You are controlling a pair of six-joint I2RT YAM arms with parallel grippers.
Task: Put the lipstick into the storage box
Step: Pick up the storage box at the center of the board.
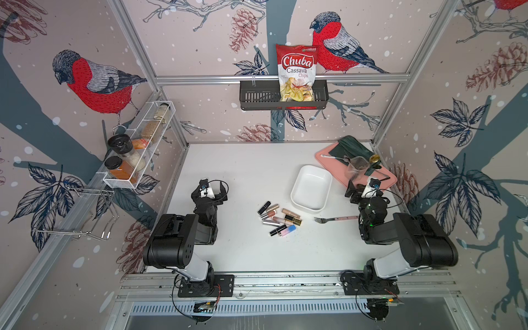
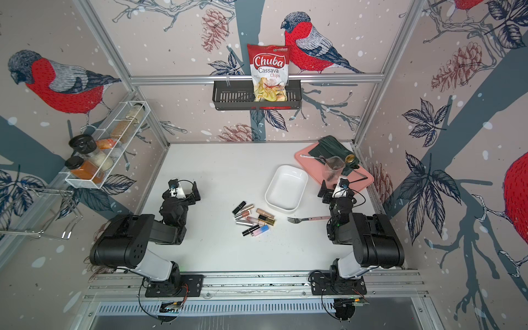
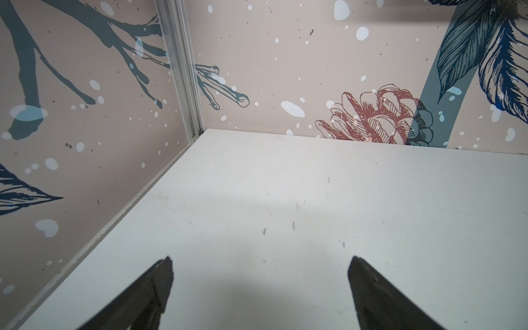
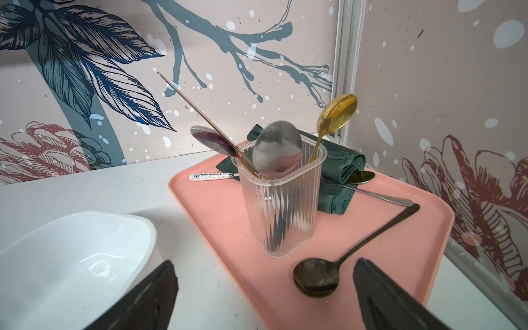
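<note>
Since your left gripper (image 3: pixel 260 265) & right gripper (image 4: pixel 264 274) both stand wide open w/ nothing held, take the lipstick (image 1: pixel 288 229) nearest the table (image 1: pixel 243 171) front edge, jaws across its barrel; box (image 1: pixel 311 187) sits empty just behind, toward the right edge.

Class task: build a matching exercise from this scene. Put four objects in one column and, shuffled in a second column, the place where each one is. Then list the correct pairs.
Objects
1. cassava chips bag
2. gold spoon
3. fork
4. black spoon

Places
a. lying flat on the pink tray
b. standing in the clear ribbed cup
c. in the black wall basket
d. lying on the white table, apart from the storage box

Pairs: 1-c, 2-b, 3-d, 4-a
</note>
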